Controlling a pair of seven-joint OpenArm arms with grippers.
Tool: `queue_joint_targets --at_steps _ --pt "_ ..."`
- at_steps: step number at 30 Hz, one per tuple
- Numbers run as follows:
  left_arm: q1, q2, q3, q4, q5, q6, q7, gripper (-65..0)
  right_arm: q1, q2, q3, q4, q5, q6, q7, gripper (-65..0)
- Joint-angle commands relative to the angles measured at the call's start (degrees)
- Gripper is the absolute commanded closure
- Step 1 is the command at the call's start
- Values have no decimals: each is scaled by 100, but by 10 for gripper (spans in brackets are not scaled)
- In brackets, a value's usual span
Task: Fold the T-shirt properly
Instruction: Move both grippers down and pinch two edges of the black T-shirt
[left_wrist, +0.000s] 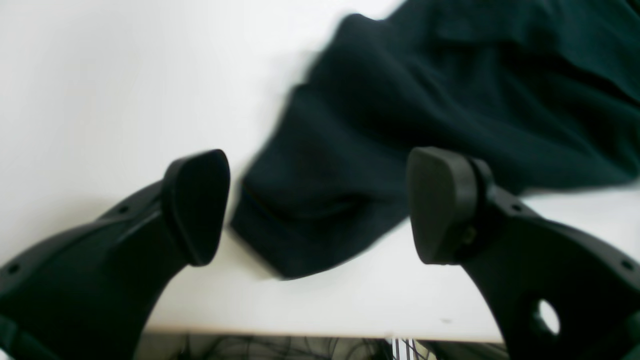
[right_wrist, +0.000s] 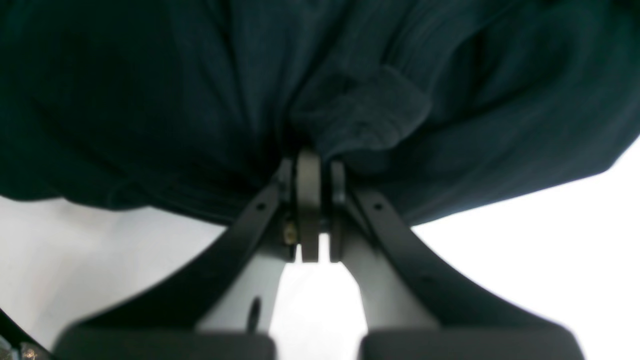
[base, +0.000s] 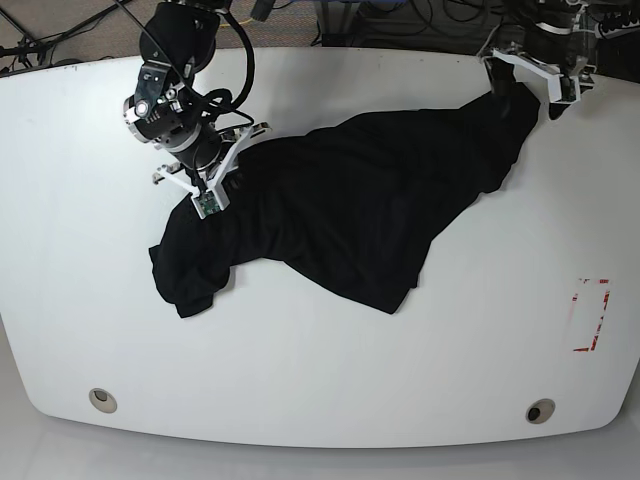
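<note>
**Black T-shirt crumpled on a white table, one of my grippers pinching it**

The T-shirt (base: 350, 220) lies in an uneven, rumpled band across the far half of the white table (base: 320, 370), running from near the far-left corner toward the far-right corner.

My right gripper (right_wrist: 312, 165) has its jaws pressed together on a bunched fold of the cloth near the shirt's left end. My left gripper (left_wrist: 315, 205) hangs over the shirt's right end near the table's far edge, jaws wide apart, holding nothing.

I judge the fabric soft, light and limp: it will sag and drag rather than keep any shape, and a thick pinch may slip. Hems, sleeve ends and shoulder seams look like the surest places to grip.

No containers are in view.
</note>
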Motion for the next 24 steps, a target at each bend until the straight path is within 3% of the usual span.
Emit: queue_joint_targets --at_steps 1,7,10,14,19,24 --pt "-120 179 -289 62 -40 26 144 -521 43 5 -2 223 75 32 101 0" --pt "-647 276 -649 62 -40 9 1278 -521 43 14 -2 223 75 32 101 0" --pt "-797 276 -676 53 -48 0 1577 -522 -18 14 -2 223 75 32 101 0" --pt "-902 276 -623 53 -57 -44 1612 -522 -45 14 -2 223 75 32 101 0" --pt "-1008 276 -430 -105 -40 -343 1621 -522 -62 5 -2 267 75 32 101 0" --pt "-1034 276 -421 -545 -40 -360 1612 -522 -71 5 6 363 75 32 101 0"
